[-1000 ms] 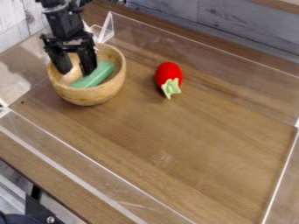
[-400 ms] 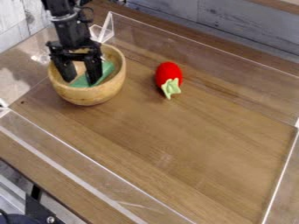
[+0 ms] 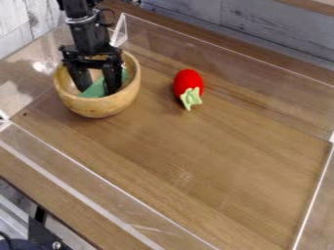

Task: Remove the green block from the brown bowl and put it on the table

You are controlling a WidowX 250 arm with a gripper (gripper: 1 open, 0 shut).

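The brown bowl (image 3: 81, 104) sits at the left of the table (image 3: 196, 146). Inside it lies the green block (image 3: 98, 84), a light-green bar, partly covered by the gripper. My gripper (image 3: 97, 78) hangs straight down into the bowl, open, its two black fingers standing on either side of the block. Whether the fingers touch the block cannot be made out.
A small red toy with a green stem (image 3: 189, 85) lies right of the bowl. Low clear plastic walls (image 3: 222, 54) run along the table's edges, and a clear bracket stands just behind the bowl.
The gripper has shifted a little to the right over the bowl and turned about its vertical axis, staying open. The bowl and the block have stayed where they were.
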